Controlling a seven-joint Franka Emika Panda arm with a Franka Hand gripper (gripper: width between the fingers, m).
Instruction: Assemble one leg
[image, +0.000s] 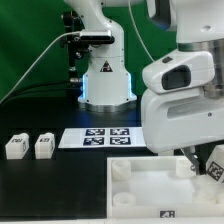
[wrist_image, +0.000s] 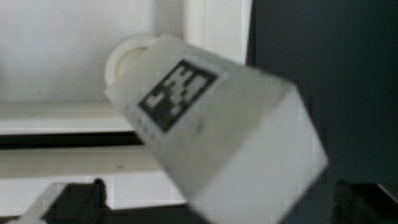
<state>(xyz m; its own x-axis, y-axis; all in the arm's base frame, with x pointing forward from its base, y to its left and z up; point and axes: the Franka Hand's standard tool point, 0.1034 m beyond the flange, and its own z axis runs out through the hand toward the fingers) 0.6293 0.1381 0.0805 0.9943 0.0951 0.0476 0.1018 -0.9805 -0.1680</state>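
A white leg with a black-and-white tag fills the wrist view. It is tilted, its rounded end over the rim of the large white tray and its other end over the dark table. My gripper is open around it: the dark fingertips stand wide on either side, with a clear gap to the leg on one side. In the exterior view the gripper is low at the tray's right edge, with the tagged leg at the fingers. Two more legs lie at the exterior view's left.
The marker board lies on the black table behind the tray. The robot's white base stands at the back in front of a green backdrop. The arm's large white housing hangs over the tray's right side.
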